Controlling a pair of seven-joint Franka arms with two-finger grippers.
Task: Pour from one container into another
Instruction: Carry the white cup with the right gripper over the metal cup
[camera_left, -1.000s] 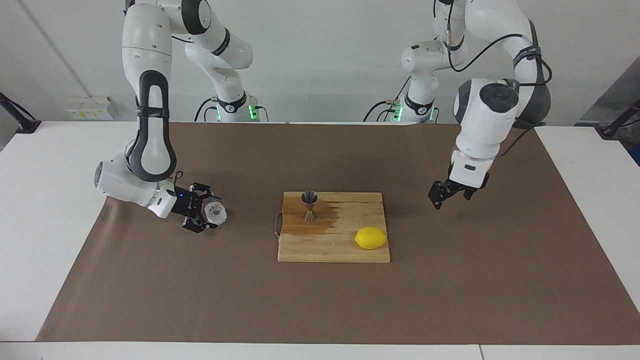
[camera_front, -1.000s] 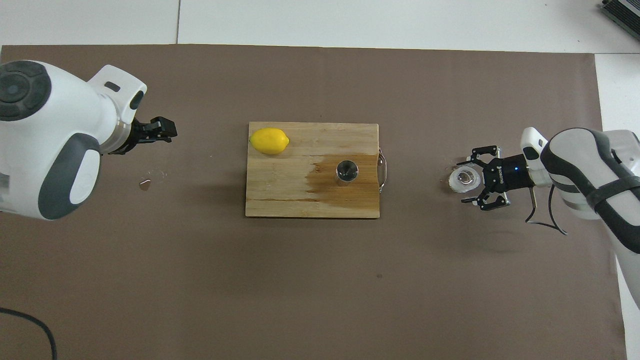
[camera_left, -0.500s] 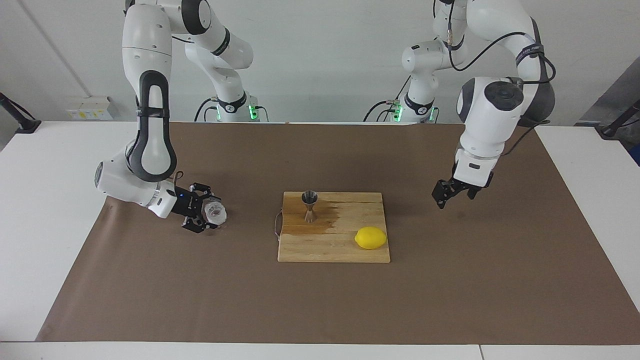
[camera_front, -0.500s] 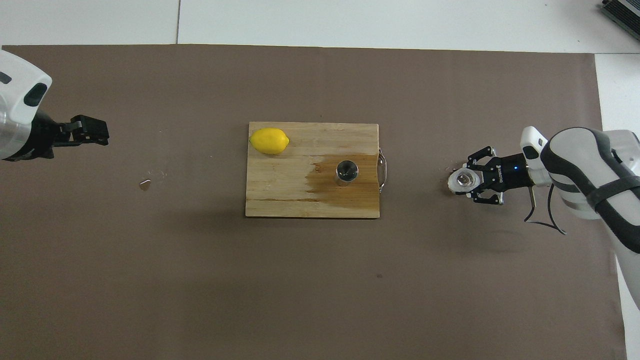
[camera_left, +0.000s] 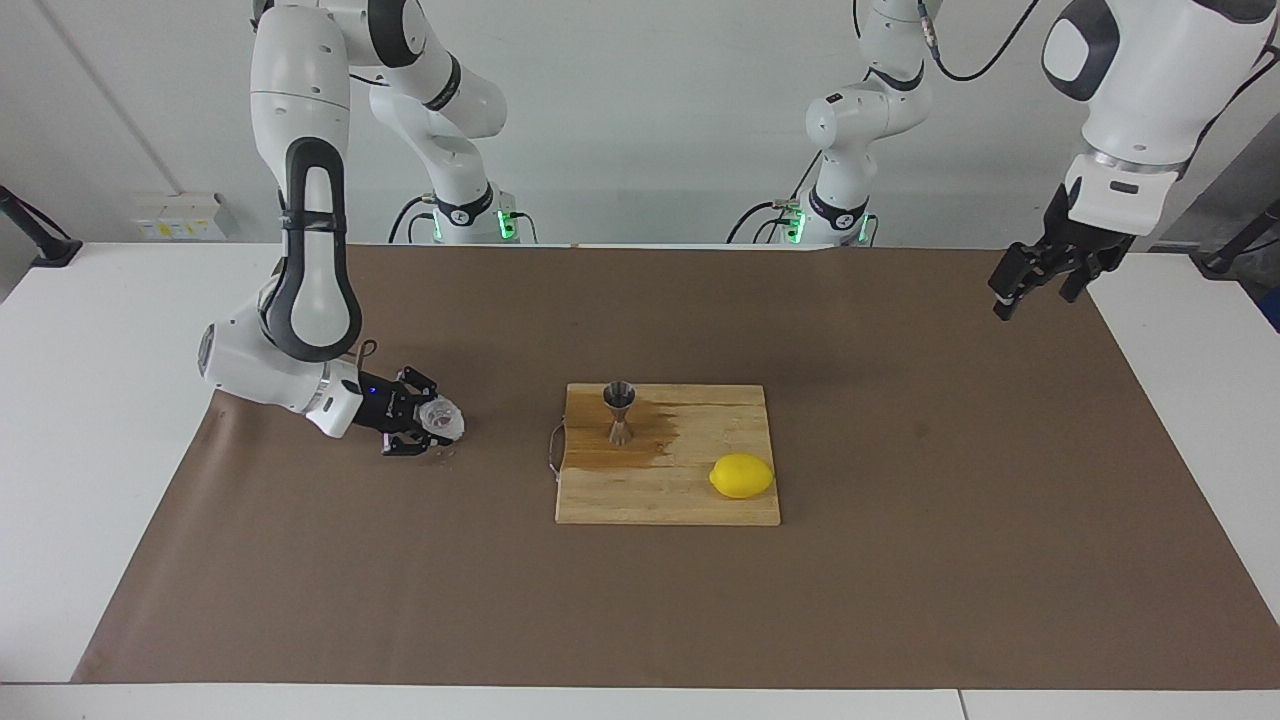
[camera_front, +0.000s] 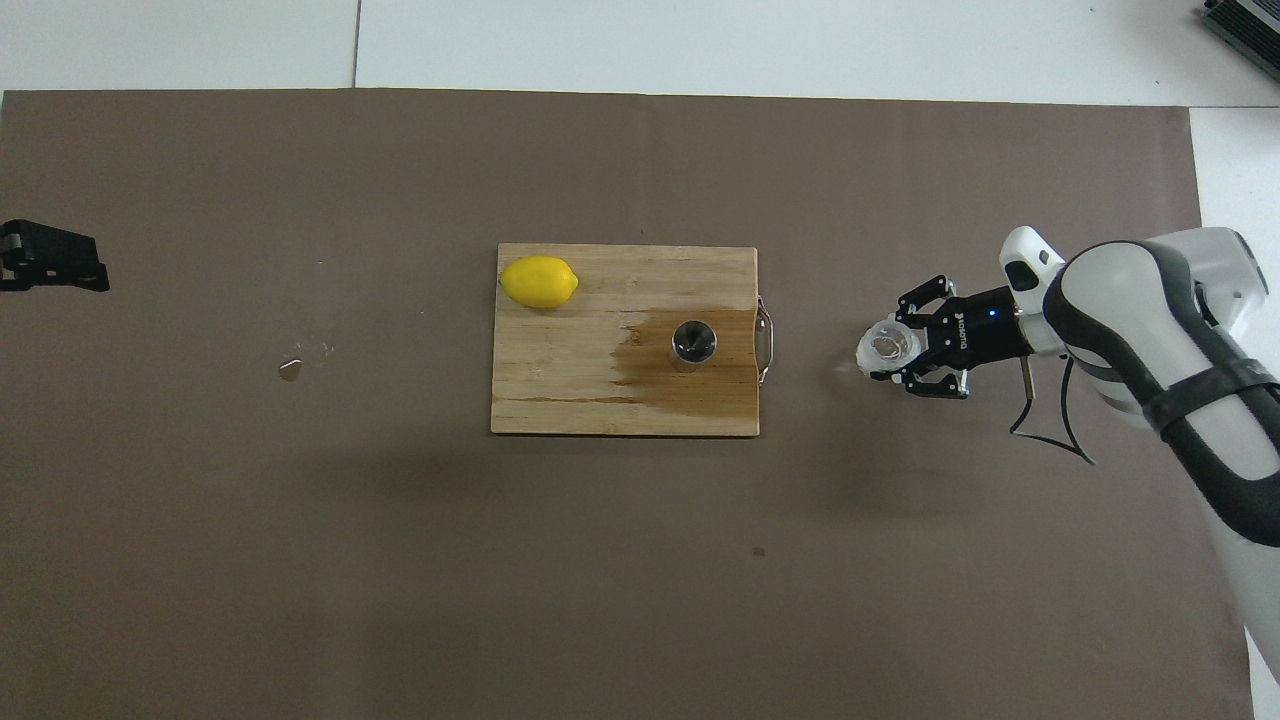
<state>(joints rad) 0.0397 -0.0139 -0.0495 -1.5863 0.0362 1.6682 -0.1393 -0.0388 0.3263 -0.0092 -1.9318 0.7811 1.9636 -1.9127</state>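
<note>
The small clear glass cup (camera_left: 441, 419) (camera_front: 887, 346) sits between the fingers of my right gripper (camera_left: 430, 425) (camera_front: 900, 350), which is shut on it. The gripper holds it low over the brown mat, beside the cutting board toward the right arm's end. The steel jigger (camera_left: 619, 410) (camera_front: 693, 343) stands upright on the wet, darkened part of the wooden board (camera_left: 680, 505) (camera_front: 560, 405). My left gripper (camera_left: 1040, 285) (camera_front: 58, 270) hangs open and empty, raised high over the mat's edge at the left arm's end.
A yellow lemon (camera_left: 741, 476) (camera_front: 539, 281) lies on the board's corner farther from the robots, toward the left arm's end. A brown mat (camera_left: 900, 560) covers the table. A small speck (camera_front: 290, 370) lies on the mat toward the left arm's end.
My right gripper closed on the glass cup and carried it a little toward the board. My left arm rose and drew back toward its own end of the table.
</note>
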